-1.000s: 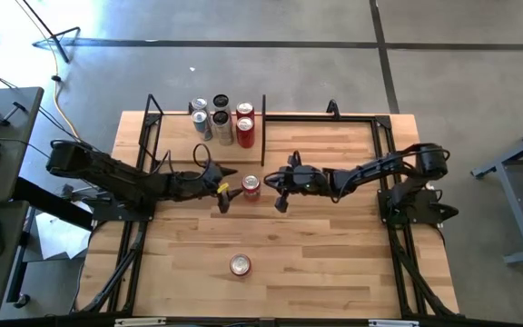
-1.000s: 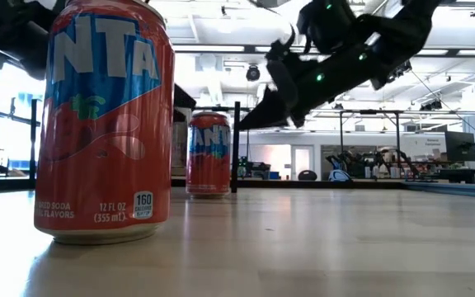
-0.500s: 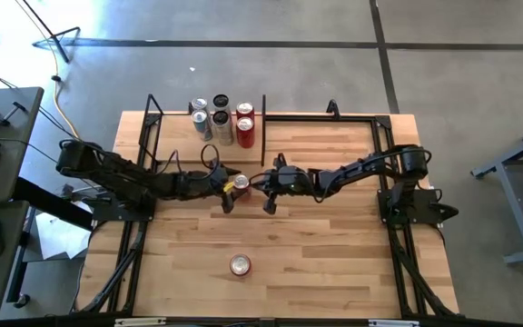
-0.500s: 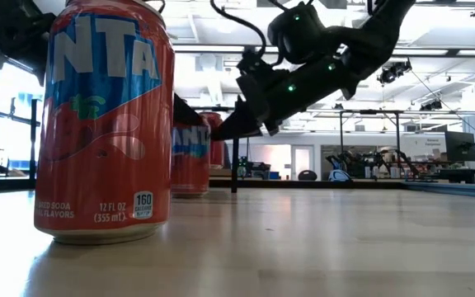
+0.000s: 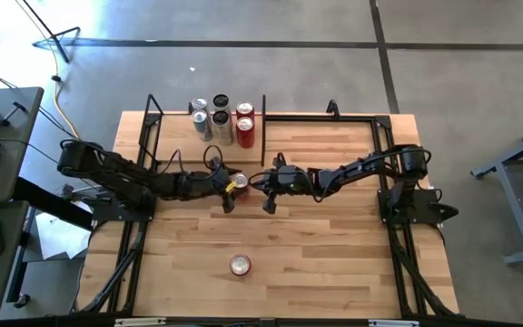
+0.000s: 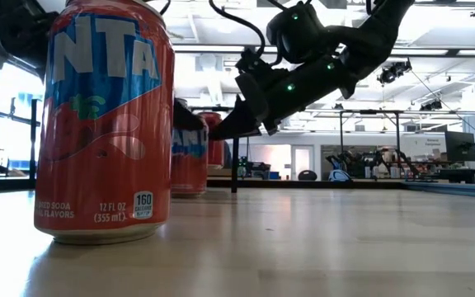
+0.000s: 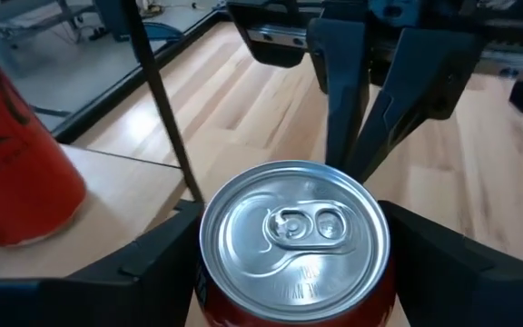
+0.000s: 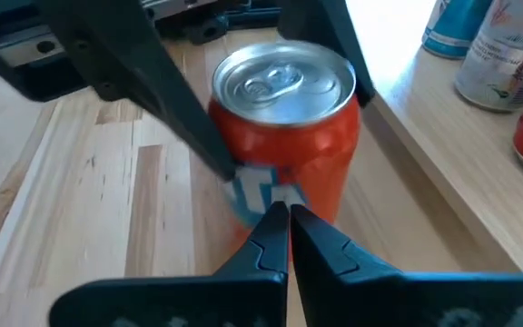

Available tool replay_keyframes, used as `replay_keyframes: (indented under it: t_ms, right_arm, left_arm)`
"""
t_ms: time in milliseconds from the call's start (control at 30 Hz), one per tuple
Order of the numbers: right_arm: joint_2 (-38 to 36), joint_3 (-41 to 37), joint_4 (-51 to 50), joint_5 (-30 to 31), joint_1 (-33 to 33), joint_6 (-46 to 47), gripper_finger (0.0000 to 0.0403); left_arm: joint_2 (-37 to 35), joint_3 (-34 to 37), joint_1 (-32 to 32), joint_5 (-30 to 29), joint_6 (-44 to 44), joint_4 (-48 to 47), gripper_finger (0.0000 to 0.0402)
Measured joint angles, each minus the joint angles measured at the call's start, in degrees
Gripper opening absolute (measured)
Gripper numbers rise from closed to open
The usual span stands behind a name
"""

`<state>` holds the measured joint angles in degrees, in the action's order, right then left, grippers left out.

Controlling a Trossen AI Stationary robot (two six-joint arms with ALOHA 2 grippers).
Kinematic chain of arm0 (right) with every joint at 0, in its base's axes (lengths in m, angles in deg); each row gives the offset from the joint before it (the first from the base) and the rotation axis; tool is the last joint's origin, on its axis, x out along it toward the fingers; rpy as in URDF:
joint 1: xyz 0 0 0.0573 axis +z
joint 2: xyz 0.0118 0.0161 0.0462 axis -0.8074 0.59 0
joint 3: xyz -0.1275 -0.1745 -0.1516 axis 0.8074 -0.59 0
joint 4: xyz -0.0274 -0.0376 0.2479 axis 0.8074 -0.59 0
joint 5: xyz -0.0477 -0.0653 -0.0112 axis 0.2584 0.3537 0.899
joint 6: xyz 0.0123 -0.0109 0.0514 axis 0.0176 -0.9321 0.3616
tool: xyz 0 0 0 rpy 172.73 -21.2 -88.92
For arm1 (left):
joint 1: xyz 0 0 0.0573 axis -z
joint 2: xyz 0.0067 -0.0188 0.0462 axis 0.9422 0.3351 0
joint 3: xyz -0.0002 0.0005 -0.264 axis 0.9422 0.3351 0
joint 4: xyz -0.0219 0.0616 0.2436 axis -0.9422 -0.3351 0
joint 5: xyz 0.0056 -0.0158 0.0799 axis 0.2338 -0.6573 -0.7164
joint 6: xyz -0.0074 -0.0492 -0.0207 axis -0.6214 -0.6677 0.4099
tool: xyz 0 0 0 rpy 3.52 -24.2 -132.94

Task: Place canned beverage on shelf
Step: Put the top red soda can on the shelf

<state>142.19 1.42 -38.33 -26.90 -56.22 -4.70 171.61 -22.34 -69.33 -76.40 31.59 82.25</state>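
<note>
Six cans on shelf (image 5: 175, 136). Left gripper (image 7: 289, 263) fingers straddle orange can (image 7: 293, 241), now clamped. Right gripper (image 8: 284, 238) fingers clenched, empty, at can side. Second can (image 5: 240, 264) remains on tabletop (image 5: 334, 263).

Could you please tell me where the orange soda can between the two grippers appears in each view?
High view: orange soda can at table centre, just before the pale wood shelf.
Low view: second can back, partly hidden.
Left wrist view: silver top, centre.
Right wrist view: centre.
Shared landmark: the shelf's black rod upright.
</note>
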Motion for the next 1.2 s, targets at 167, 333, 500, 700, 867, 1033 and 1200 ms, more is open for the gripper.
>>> replay_keyframes:
  t_ms: [167,333,500,700,867,1033,1200]
  right_arm:
    - [0.00,0.00,-0.53,0.02,0.00,-0.14,0.0000]
    - [0.00,0.00,-0.80,0.02,0.00,-0.87,0.0000]
    - [0.00,0.00,-1.25,0.02,0.00,-0.90,0.0000]
    - [0.00,-0.02,-1.63,0.02,0.00,-1.15,0.0000]
    - [0.00,-0.02,-1.63,0.01,0.00,-1.70,0.0000]
    - [0.00,-0.03,-1.61,-0.01,0.00,-1.95,0.0000]
    - [0.00,-0.04,-1.60,-0.42,0.00,-2.34,0.0000]
  left_arm:
    - [-5.51,0.09,-0.35,-0.14,3.80,-5.57,0.0277]
    - [-16.52,0.08,-2.13,6.29,3.45,-18.40,0.0277]
    - [-30.58,0.05,-3.05,11.76,1.42,-34.62,0.0277]
    - [-45.28,0.05,-2.96,-3.79,-4.89,-50.65,0.0277]
    - [-51.99,-0.01,-2.96,-18.86,-8.02,-57.40,0.0277]
    - [-53.14,-0.01,-3.21,-24.82,-6.80,-58.69,0.0277]
    - [-51.69,-0.01,-5.96,-23.06,-5.51,-57.66,0.0277]
